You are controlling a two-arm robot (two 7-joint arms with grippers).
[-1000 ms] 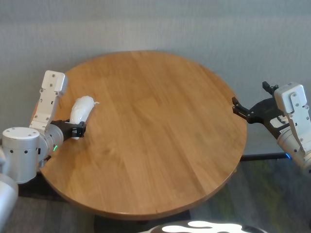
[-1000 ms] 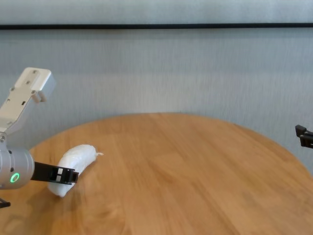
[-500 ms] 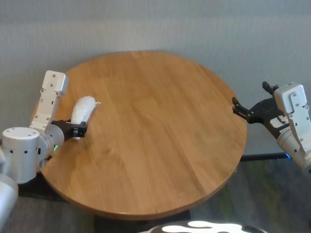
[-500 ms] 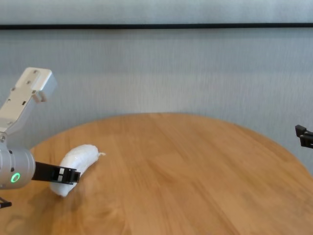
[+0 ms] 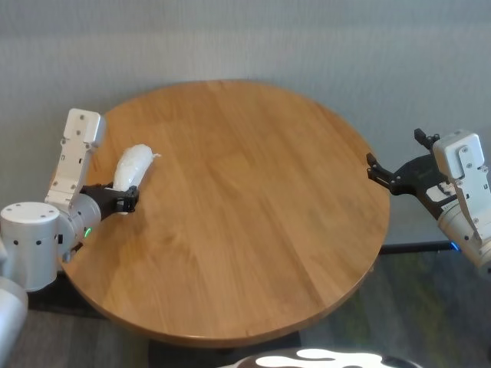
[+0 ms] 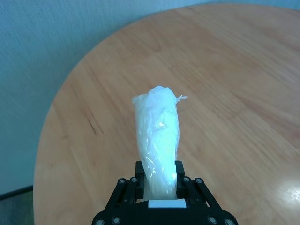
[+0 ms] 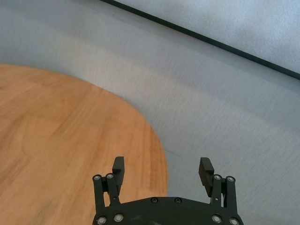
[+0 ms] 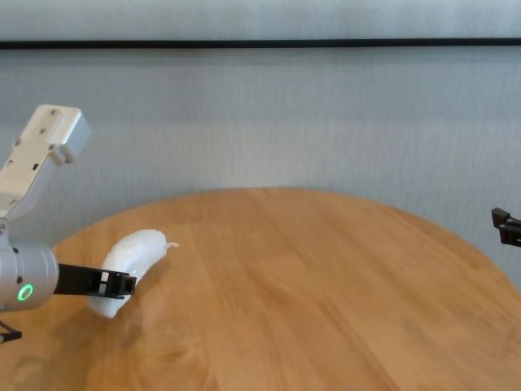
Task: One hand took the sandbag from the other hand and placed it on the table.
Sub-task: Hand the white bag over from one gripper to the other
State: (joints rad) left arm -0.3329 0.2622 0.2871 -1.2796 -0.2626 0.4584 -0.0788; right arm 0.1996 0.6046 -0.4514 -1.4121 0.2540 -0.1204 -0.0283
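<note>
At left of frame, my left hand [image 5: 123, 201] pinches the sandbag [image 5: 131, 166] low; its free end could droop once lifted. Right hand [image 5: 393, 170] waits spread, empty.

Sandbag [image 5: 132, 169] at table's [image 5: 253, 215] left edge

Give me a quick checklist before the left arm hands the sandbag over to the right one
1. Left gripper shut on the sandbag: ok, fingers clamp its near end.
2. Sandbag off the table: not ok, chest view shows no clear gap beneath it.
3. Free end exposed for the taker: ok, the tufted end sticks out past the fingers.
4. Right gripper open and empty: ok.
5. Right gripper near the sandbag: not ok, it hangs off the table's far right edge.
6. Path across the table between them: ok, nothing in the way.
</note>
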